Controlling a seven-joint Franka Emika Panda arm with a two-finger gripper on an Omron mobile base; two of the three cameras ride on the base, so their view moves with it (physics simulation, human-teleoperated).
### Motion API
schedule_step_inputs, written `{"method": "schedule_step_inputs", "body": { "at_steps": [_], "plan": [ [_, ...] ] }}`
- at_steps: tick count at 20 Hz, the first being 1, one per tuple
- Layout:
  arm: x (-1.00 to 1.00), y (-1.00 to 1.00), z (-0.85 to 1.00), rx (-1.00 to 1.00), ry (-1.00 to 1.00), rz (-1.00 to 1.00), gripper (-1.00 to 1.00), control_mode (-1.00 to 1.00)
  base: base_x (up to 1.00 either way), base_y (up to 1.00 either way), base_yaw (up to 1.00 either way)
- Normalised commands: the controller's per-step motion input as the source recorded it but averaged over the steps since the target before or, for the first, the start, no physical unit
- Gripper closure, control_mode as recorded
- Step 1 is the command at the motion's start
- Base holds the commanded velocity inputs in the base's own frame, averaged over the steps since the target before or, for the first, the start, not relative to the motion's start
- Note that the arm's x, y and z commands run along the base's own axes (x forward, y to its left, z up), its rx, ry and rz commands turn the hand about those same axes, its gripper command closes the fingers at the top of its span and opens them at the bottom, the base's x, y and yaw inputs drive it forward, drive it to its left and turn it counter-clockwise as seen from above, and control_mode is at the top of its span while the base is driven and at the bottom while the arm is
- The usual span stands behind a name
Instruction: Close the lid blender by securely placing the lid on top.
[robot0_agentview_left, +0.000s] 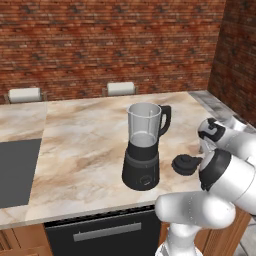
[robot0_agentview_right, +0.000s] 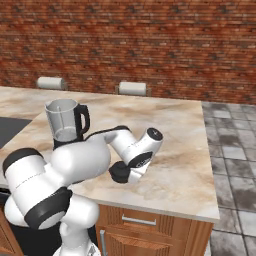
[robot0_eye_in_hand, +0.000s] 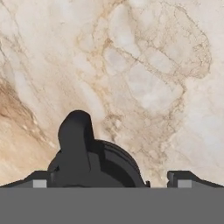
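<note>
The lid (robot0_agentview_left: 185, 164) lies flat on the marble counter (robot0_agentview_left: 85, 145), just right of the blender (robot0_agentview_left: 144, 147) and apart from it, not touching the base. It is off the jar, so the task's one step is not yet done. The jar's mouth is open and upright, handle turned to the right, toward the lid's side; that leaves the top free for a straight set-down from above.

In the hand view the lid (robot0_eye_in_hand: 94, 164) sits at the bottom, between the two tips and nearer the left one, its tab or knob poking up toward frame centre. The gripper (robot0_eye_in_hand: 109, 180) hangs right over it, pointing down at the counter, jaws spread wide — nothing pinched. Whether the tips already touch the lid's rim I cannot tell; the lower part of the view is cut off.

From the right base view the hand (robot0_agentview_right: 134, 167) is bent low over the lid (robot0_agentview_right: 119, 173), the forearm coming in across the front of the counter, and the blender (robot0_agentview_right: 66, 122) stands behind the arm, partly hidden.

Judgement: this is the reach-and-grasp stage, the wide jaws suit the disc's width or the raised knob. The lid looks off-centre to the tips, so a small sideways shift before closing seems wise — else one finger may push it along the smooth marble.

Two chair backs (robot0_agentview_left: 120, 88) stand beyond the counter, before the brick wall (robot0_agentview_left: 100, 35).
</note>
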Motion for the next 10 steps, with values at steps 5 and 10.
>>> {"method": "schedule_step_inputs", "body": {
  "at_steps": [5, 10],
  "plan": [
    [0.22, 0.00, -0.09, 0.00, 0.00, 0.00, -1.00, -1.00, 0.00, 0.00, 0.00],
    [0.15, 0.00, -0.16, 0.00, 0.00, 0.00, -1.00, -1.00, 0.00, 0.00, 0.00]
  ]
}}
